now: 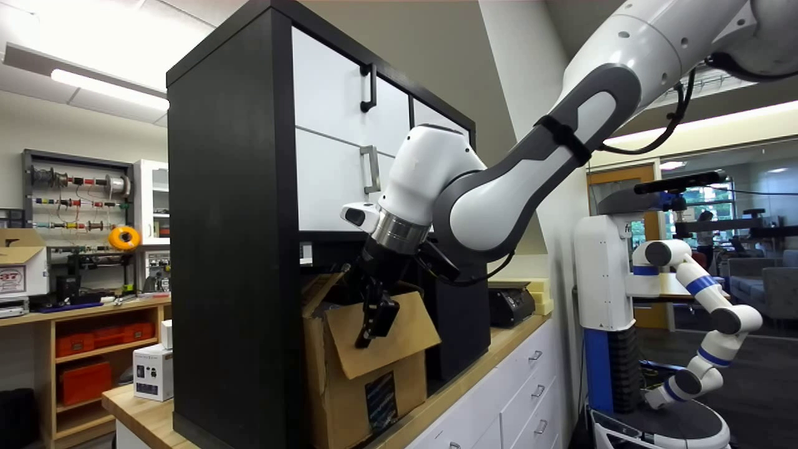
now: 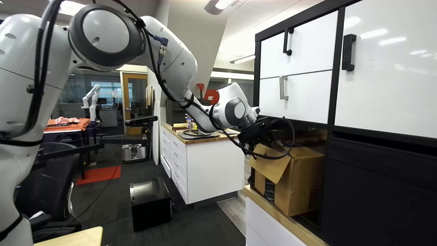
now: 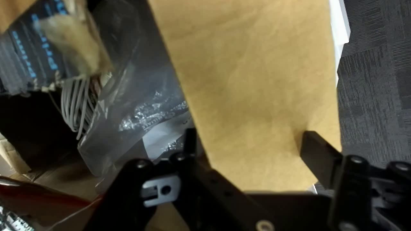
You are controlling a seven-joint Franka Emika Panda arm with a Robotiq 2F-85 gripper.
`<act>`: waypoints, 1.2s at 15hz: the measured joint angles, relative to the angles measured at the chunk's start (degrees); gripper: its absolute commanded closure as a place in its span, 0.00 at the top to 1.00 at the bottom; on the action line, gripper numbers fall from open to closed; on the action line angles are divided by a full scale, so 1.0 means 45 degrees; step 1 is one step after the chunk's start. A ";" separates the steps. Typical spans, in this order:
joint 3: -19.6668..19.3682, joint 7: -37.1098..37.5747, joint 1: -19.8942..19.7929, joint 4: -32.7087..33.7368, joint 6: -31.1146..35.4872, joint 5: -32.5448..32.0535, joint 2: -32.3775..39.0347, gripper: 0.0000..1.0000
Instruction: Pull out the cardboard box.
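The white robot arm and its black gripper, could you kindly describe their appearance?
The white, rounded robot arm has dark grey joint trim, a black strap, black cables and a blue cable connector. A silvery ring sits between it and the black two-fingered gripper, which has blocky dark fingertips.

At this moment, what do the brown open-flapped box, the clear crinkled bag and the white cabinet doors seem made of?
Brown open-flapped box: matte cardboard, by its dull tan faces and fold lines.
Clear crinkled bag: probably thin, glossy plastic film, given its bright glints.
White cabinet doors: smooth, glossy, with sharp reflections; painted board or laminate, unclear.
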 measured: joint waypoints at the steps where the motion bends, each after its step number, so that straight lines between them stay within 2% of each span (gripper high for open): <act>1: 0.0050 -0.0075 -0.0043 0.0001 0.0000 0.0073 0.0044 0.45; 8: 0.0299 -0.0708 -0.0344 0.0034 0.0005 0.0680 0.0046 0.03; 13: 0.0519 -0.1339 -0.0585 -0.0236 0.0114 0.1178 -0.0094 0.05; 18: 0.0701 -0.2108 -0.0976 -0.1548 0.1125 0.1688 -0.0789 0.05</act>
